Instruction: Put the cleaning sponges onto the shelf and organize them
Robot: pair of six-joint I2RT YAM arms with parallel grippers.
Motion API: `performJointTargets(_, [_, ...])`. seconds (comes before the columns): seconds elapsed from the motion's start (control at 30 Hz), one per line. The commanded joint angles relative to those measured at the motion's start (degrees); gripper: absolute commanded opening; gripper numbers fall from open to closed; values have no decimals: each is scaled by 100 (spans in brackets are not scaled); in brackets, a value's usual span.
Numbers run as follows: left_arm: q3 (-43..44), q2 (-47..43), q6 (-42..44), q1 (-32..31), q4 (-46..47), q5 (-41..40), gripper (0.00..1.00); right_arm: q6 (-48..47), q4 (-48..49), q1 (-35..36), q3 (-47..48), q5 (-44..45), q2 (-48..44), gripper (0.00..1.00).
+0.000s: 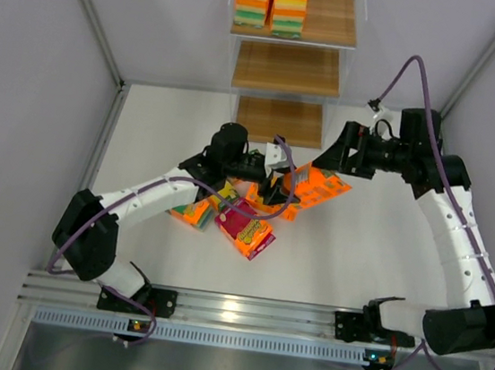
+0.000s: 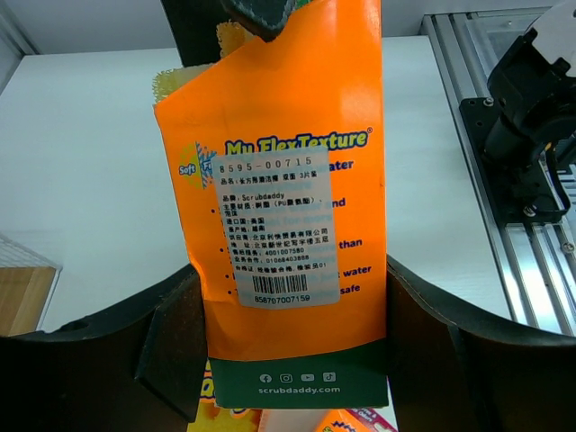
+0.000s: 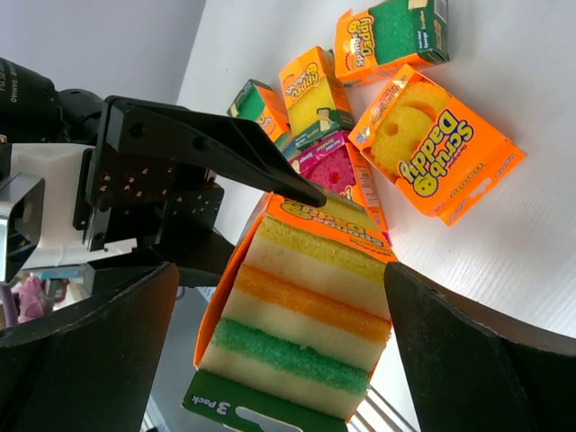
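Note:
My left gripper (image 1: 276,172) is shut on one cleaning sponge pack (image 1: 316,189), orange with a white label on its back (image 2: 288,225), and holds it off the table. In the right wrist view this pack (image 3: 306,315) shows yellow, orange and green sponge layers. My right gripper (image 3: 288,351) is open, with a finger on each side of the pack's far end; there is a gap on one side. The right gripper (image 1: 334,159) sits in front of the shelf (image 1: 287,68). Two stacks of sponge packs (image 1: 272,3) stand on the top board.
Several more packs lie on the table under my left arm: an orange-yellow one (image 1: 195,210), a magenta one (image 1: 247,228) and an orange one (image 1: 278,209). In the right wrist view a smiley-face pack (image 3: 436,148) lies nearest. The lower shelf board (image 1: 278,121) is just behind the grippers.

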Motion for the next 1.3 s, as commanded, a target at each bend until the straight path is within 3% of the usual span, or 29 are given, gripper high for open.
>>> performJointTargets(0.0, [232, -41, 256, -53, 448, 284, 48, -495, -817, 293, 454, 209, 188, 99])
performJointTargets(0.1, [241, -76, 301, -53, 440, 292, 49, -804, -1450, 346, 736, 509, 338, 99])
performJointTargets(0.4, [197, -235, 433, -62, 439, 196, 49, -787, -1592, 530, 437, 553, 355, 95])
performJointTargets(0.67, [-49, -489, 388, -106, 440, 170, 49, -577, -1821, 443, 1614, 1229, 479, 99])
performJointTargets(0.9, [-321, -726, 467, -203, 440, -146, 49, -110, -1671, -189, 2739, 1019, 522, 99])
performJointTargets(1.1, [-304, -832, 678, -203, 448, -410, 49, -40, -1427, -190, 1592, 843, 321, 99])
performJointTargets(1.27, [-94, -640, 723, -203, 439, -340, 49, 48, -1223, 2, 1202, 694, 162, 99])
